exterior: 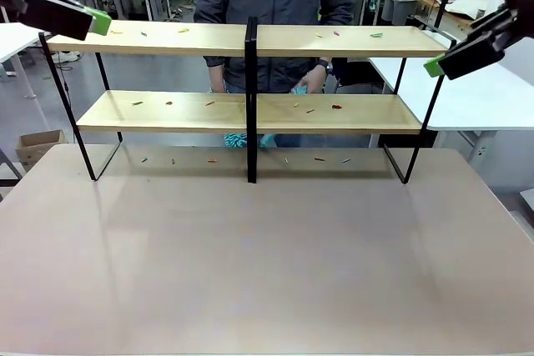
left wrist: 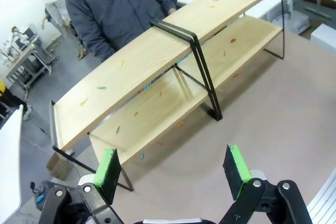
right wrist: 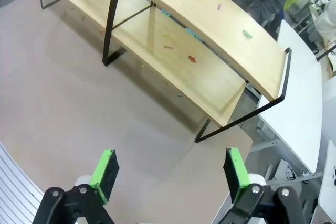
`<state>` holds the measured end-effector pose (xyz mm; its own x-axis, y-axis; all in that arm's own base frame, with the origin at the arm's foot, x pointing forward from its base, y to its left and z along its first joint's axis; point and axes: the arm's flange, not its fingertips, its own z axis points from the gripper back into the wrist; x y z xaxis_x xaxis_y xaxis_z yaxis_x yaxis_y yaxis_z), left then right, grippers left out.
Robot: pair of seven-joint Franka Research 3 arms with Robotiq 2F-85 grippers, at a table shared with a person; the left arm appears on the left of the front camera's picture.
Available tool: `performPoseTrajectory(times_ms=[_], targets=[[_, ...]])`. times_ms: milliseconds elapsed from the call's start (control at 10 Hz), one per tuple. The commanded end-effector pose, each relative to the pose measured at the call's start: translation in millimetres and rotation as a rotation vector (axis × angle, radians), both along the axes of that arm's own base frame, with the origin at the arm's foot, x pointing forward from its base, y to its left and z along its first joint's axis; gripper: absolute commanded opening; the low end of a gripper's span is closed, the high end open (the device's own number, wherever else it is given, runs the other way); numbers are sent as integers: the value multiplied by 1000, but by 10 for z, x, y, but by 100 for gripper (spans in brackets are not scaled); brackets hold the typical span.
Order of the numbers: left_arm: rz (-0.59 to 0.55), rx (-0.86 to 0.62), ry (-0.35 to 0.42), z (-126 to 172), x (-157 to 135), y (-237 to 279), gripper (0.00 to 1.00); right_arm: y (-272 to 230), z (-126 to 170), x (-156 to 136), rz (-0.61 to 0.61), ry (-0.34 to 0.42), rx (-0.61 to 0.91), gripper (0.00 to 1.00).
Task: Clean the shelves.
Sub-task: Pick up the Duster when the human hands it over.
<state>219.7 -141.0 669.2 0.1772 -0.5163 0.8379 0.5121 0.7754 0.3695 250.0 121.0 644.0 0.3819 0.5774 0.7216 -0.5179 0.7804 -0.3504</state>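
Observation:
The shelves [exterior: 200, 39] stand across the far half of the table, two light wooden boards on a black frame with a centre post [exterior: 251, 97]. Small coloured scraps [exterior: 336, 107] lie on both boards and on the table under them. My left gripper [exterior: 96, 21] hovers by the top board's left end and is open in the left wrist view [left wrist: 172, 166], looking down on the shelves [left wrist: 152, 51]. My right gripper [exterior: 434, 66] hangs off the right end, open [right wrist: 169, 169] above the shelves [right wrist: 210, 19]. A person's hand [exterior: 313, 79] behind the rack holds a teal duster [exterior: 235, 140].
The beige table [exterior: 267, 264] is bare in front of the rack. White tables stand at the right [exterior: 476, 97] and far left [exterior: 12, 39]. A cardboard box [exterior: 37, 146] sits on the floor at the left. The person stands close behind the rack's middle.

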Motion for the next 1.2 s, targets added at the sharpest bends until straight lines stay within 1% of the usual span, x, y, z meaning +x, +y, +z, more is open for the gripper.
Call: performPoseTrajectory(times_ms=[0, 100, 300, 400, 600, 800, 1100], targets=[[53, -78, 13, 68, 143, -46, 100, 85, 114, 107, -50, -19, 76, 100], [91, -129, 26, 86, 159, -46, 100, 100, 143, 133, -94, -10, 92, 100], [119, -178, 5, 122, 143, -92, 100, 76, 246, 84, -82, -10, 148, 100], [125, -193, 15, 106, 153, -63, 100, 76, 257, 58, -84, -20, 156, 100], [208, -220, 55, 59, 215, -85, 100, 36, 232, 77, -109, -29, 154, 100], [261, -203, 74, -22, 175, -199, 100, -29, 229, 113, -116, -23, 150, 100], [245, -144, 128, -144, 214, -329, 100, -94, 199, 147, -122, -32, 144, 100]])
